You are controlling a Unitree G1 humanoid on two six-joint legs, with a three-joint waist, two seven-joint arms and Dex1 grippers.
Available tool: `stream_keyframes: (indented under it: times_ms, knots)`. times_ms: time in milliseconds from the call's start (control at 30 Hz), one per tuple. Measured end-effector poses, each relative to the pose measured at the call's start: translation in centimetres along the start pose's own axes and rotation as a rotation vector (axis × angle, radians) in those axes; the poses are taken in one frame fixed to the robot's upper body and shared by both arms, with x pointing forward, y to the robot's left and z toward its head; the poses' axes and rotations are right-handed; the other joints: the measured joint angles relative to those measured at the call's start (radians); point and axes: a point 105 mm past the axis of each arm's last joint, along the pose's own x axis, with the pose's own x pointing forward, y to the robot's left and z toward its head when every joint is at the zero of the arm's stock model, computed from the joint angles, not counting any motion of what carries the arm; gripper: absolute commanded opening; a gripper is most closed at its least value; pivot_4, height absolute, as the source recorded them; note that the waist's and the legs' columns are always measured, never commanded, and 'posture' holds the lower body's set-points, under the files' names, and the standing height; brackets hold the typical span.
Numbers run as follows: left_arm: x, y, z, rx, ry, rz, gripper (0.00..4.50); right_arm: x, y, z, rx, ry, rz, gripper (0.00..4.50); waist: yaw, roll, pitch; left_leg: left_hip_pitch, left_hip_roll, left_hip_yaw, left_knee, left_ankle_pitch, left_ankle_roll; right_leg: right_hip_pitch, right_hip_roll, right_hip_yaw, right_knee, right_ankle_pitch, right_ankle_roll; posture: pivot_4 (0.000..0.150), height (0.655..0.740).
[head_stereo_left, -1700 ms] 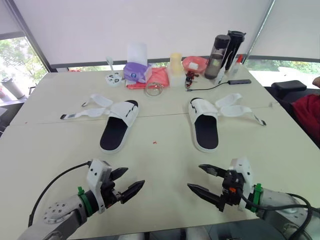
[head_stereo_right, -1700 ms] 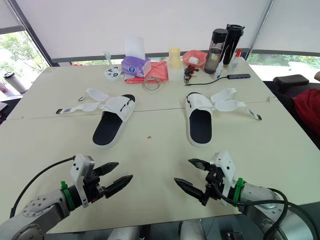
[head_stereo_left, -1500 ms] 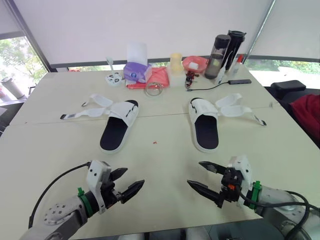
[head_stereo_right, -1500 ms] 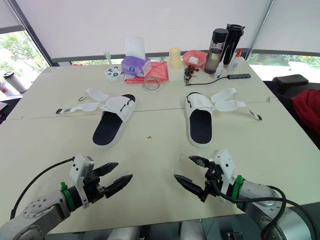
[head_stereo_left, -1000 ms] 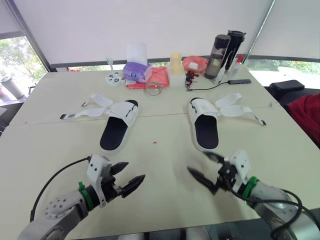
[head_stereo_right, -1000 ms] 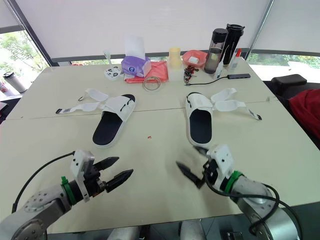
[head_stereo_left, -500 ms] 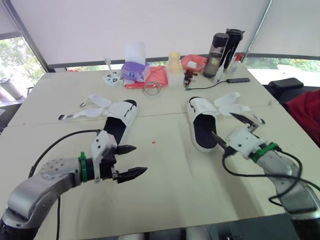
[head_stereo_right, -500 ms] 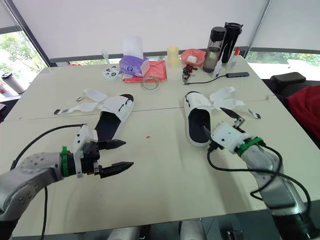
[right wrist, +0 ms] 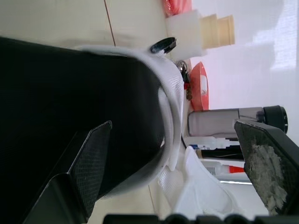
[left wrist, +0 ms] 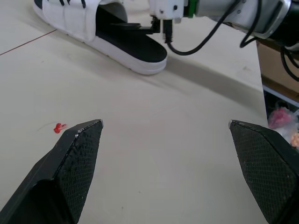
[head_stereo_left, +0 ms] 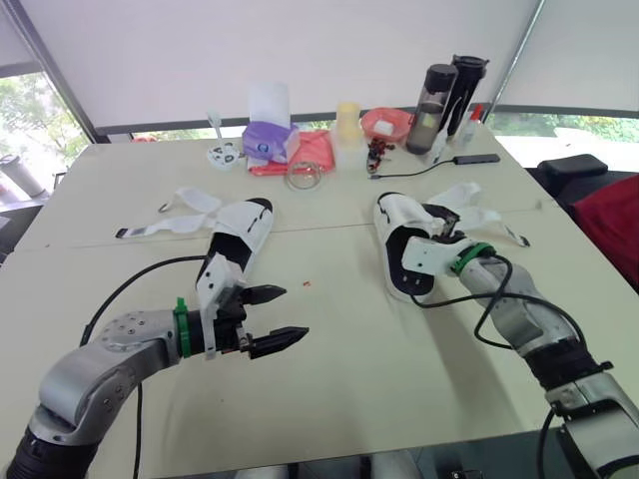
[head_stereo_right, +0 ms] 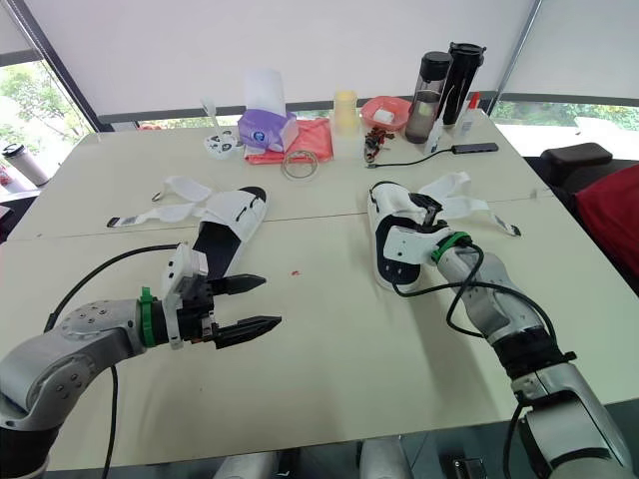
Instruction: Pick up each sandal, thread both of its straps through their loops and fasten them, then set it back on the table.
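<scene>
The right sandal (head_stereo_left: pixel 396 212) is lying flat on the table (head_stereo_left: pixel 349 384), toe pointing away from the robot. Its two straps (head_stereo_left: pixel 469 216) are splaying out unfastened on its right side. The right pincer (head_stereo_left: pixel 431 226) is reaching in over this sandal with its fingers spread wide, clasping nothing. In the right wrist view one finger (right wrist: pixel 88 163) is hanging over the black footbed (right wrist: pixel 70 102). The other finger (right wrist: pixel 268 158) is standing out to the far side, and the white upper band (right wrist: pixel 172 109) is sitting between the two.

The left sandal (head_stereo_left: pixel 243 225) is lying on the robot's left half of the table, well apart from the right one. Its straps (head_stereo_left: pixel 185 215) are trailing loose to its left. The left pincer (head_stereo_left: pixel 276 318) is hovering over bare tabletop just beside that sandal's heel, on the side toward the middle. Its fingers (left wrist: pixel 77 154) are released and empty, touching neither sandal. A small red speck (left wrist: pixel 58 127) is lying on the table just ahead of it.
</scene>
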Motion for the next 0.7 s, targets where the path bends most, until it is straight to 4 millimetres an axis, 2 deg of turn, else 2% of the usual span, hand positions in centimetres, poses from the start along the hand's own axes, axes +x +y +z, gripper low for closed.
stream_keyframes:
  times_ms: [333,433,533,567,633,667,700]
  knots:
    - [0.4,-0.1,-0.1,-0.017,-0.027,0.031,4.5,4.3,-0.5,0.8,-0.088,0.008,-0.011,4.43,-0.015,0.0,0.0,0.001,0.001,0.0,-0.001,0.002,-0.004,-0.001,0.003,0.003,0.001,0.0,0.0,0.15,0.74]
    - [0.4,0.0,-0.1,-0.018,-0.027,0.039,4.5,4.8,-0.7,0.6,-0.1,0.022,-0.009,3.51,-0.013,0.0,0.0,0.001,0.001,-0.001,-0.001,0.002,-0.004,-0.001,0.003,0.004,0.001,0.0,0.0,0.15,0.74]
    - [0.5,0.0,-0.1,-0.023,-0.035,0.046,4.5,5.2,0.0,0.5,-0.1,0.04,0.015,1.94,-0.014,0.0,0.0,0.001,0.001,-0.001,-0.001,0.003,-0.004,-0.001,0.004,0.004,0.002,0.001,0.0,0.15,0.74]
    - [0.5,0.0,-0.1,-0.024,-0.035,0.047,4.5,5.2,0.2,0.5,-0.101,0.041,0.018,1.55,-0.014,0.0,0.0,0.001,0.001,-0.001,-0.001,0.003,-0.004,-0.001,0.004,0.004,0.002,0.001,0.001,0.15,0.74]
    - [0.4,0.0,-0.1,-0.025,-0.036,0.05,4.5,5.3,0.0,0.5,-0.106,0.039,0.013,0.55,-0.014,0.0,0.0,0.001,0.001,-0.001,-0.001,0.003,-0.004,-0.001,0.004,0.004,0.002,0.002,0.002,0.15,0.74]
    - [0.4,0.0,-0.1,-0.026,-0.035,0.051,4.5,5.4,-0.1,0.5,-0.107,0.039,0.01,0.18,-0.014,0.0,0.0,0.001,0.001,-0.001,-0.001,0.003,-0.004,-0.001,0.004,0.004,0.002,0.002,0.002,0.15,0.74]
    - [0.4,0.0,-0.2,-0.027,-0.035,0.052,4.5,5.4,-0.2,0.5,-0.107,0.038,0.008,0.02,-0.014,0.0,0.0,0.001,0.001,-0.001,-0.001,0.003,-0.005,-0.001,0.004,0.004,0.002,0.002,0.002,0.15,0.74]
